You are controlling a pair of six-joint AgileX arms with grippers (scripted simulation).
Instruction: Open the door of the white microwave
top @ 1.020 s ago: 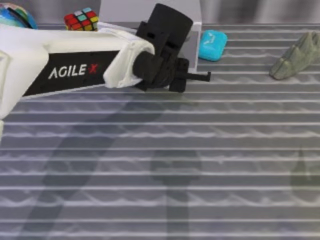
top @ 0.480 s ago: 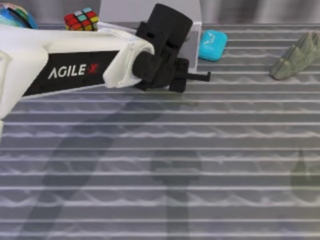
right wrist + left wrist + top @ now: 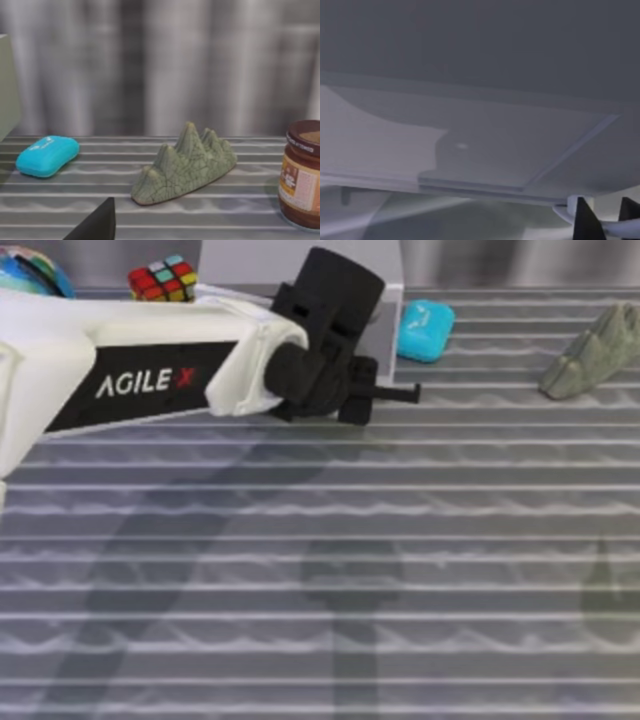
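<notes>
At the top view's upper left sit a colourful globe-like ball (image 3: 30,270) and a Rubik's cube (image 3: 162,280). The left gripper (image 3: 400,393) reaches to the right edge of the white microwave (image 3: 240,260) at upper centre, at the door (image 3: 485,150); whether its fingers grip anything cannot be told. A steady arc around the hinge should serve best. Right of it lie a smooth turquoise soap bar (image 3: 425,330) and a craggy, crackled green rock (image 3: 590,352). The right gripper (image 3: 92,225) waits aside, finger state unclear.

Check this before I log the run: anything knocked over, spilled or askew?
Nothing stands out. The Rubik's cube, blue soap bar, green rock ornament and brown jar all sit undisturbed; left claw is at the white microwave.
</notes>
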